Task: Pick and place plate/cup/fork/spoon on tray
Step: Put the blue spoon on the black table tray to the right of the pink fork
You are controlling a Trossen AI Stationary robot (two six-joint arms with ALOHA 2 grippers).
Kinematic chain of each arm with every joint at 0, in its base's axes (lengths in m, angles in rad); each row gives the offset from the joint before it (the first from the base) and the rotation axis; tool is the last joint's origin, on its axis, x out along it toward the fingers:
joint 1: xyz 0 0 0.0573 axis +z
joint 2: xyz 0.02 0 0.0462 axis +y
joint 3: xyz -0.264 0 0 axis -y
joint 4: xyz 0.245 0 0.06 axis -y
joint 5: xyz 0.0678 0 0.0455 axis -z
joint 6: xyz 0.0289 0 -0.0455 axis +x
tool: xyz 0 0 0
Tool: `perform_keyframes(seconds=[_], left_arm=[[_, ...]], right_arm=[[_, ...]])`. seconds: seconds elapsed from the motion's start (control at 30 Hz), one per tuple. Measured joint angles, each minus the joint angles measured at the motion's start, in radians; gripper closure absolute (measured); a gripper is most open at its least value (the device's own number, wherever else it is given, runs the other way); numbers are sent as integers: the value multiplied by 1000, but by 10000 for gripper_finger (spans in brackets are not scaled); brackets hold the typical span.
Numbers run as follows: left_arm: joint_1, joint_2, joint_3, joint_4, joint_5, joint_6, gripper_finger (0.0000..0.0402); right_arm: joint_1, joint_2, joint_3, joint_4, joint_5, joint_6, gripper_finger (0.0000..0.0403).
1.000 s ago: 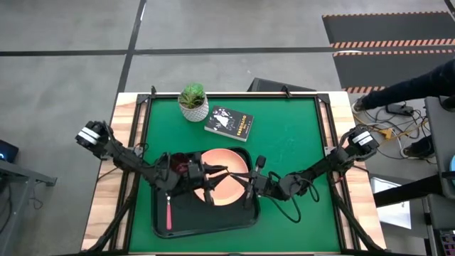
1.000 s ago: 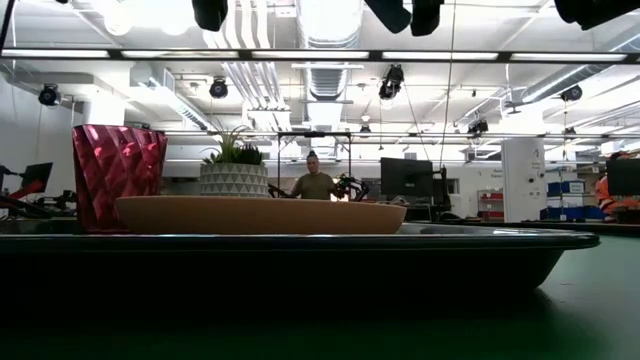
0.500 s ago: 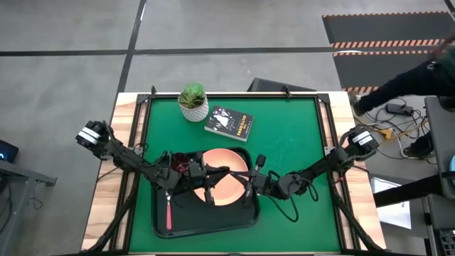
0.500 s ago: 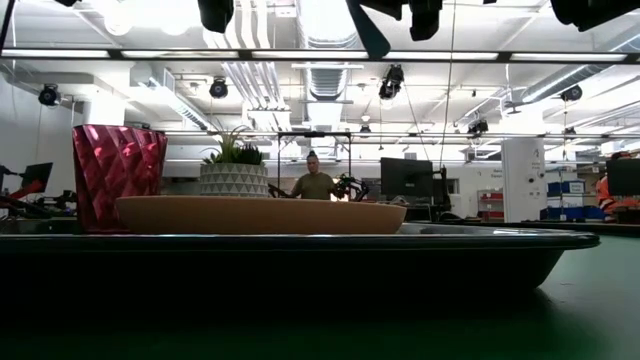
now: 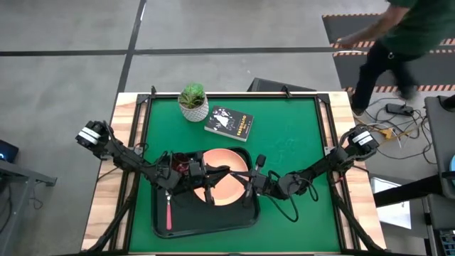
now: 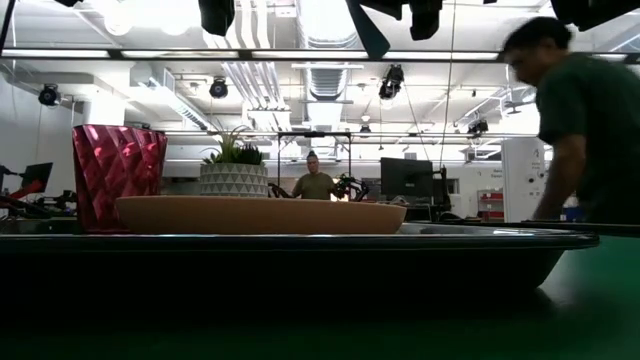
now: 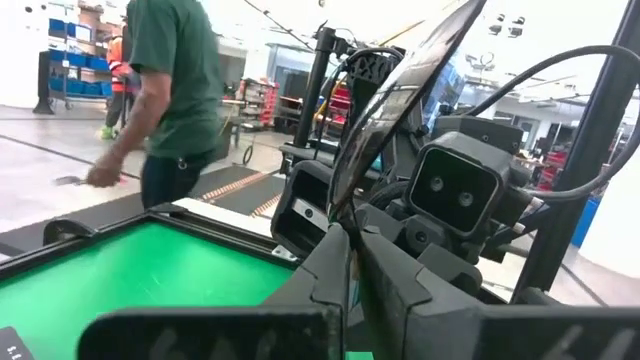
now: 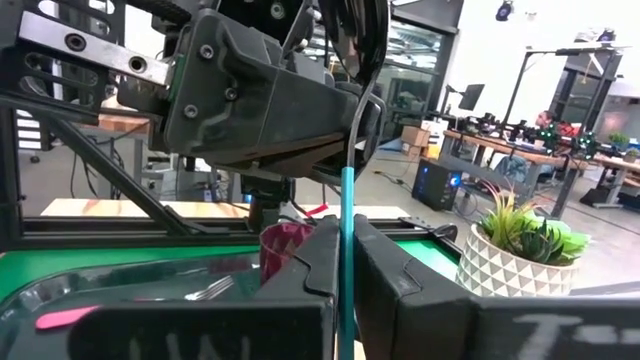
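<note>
The spoon [image 8: 346,190], with a teal handle and a metal bowl, is held above the salmon-pink plate [image 5: 226,186], between both grippers. My left gripper [image 5: 213,179] and my right gripper [image 5: 246,183] face each other over the black tray [image 5: 206,222], and both are shut on the spoon. The plate lies flat in the tray's far right part. The maroon cup [image 5: 182,164] stands upright in the tray's far left corner. The pink-handled fork [image 5: 168,212] lies along the tray's left side. My left gripper [image 7: 352,245] pinches the spoon at its bowl end between its two fingers. The dark bowl [image 7: 400,110] sticks out past the fingertips. The spoon is lifted clear of the plate. My right gripper [image 8: 345,235] pinches the teal handle [image 8: 345,205] between its two fingers, coming from the table's right. The metal neck [image 8: 366,130] and the bowl [image 8: 350,40] run on toward my left gripper.
A white pot with a green plant [image 5: 193,102] and a small black book [image 5: 229,122] sit on the green mat beyond the tray. A person in green [image 5: 398,43] walks past the table's far right corner. Bare mat lies right of the tray.
Both grippers have stayed nearly still over the plate. In the low view the spoon's dark tip has dropped a little into the picture's top. A person has walked into view beyond the table's far right corner.
</note>
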Motion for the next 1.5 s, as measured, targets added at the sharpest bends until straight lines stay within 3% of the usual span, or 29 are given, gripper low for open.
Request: perform_keyframes(seconds=[0.33,0.67,0.87,1.03,1.23,1.5], left_arm=[[17,4,0,0,44,1,398],[26,4,0,-46,45,2,330],[30,5,-1,-54,47,2,325],[32,5,0,-54,52,2,335],[32,5,0,-53,57,1,393],[32,5,0,-60,63,2,400]], right_arm=[[-3,0,0,-18,1,0,394],[-3,0,0,-23,12,6,394],[-3,0,0,-23,15,7,394],[-3,0,0,-24,17,1,394],[-4,0,0,-27,22,0,394],[-4,0,0,-45,16,24,394]])
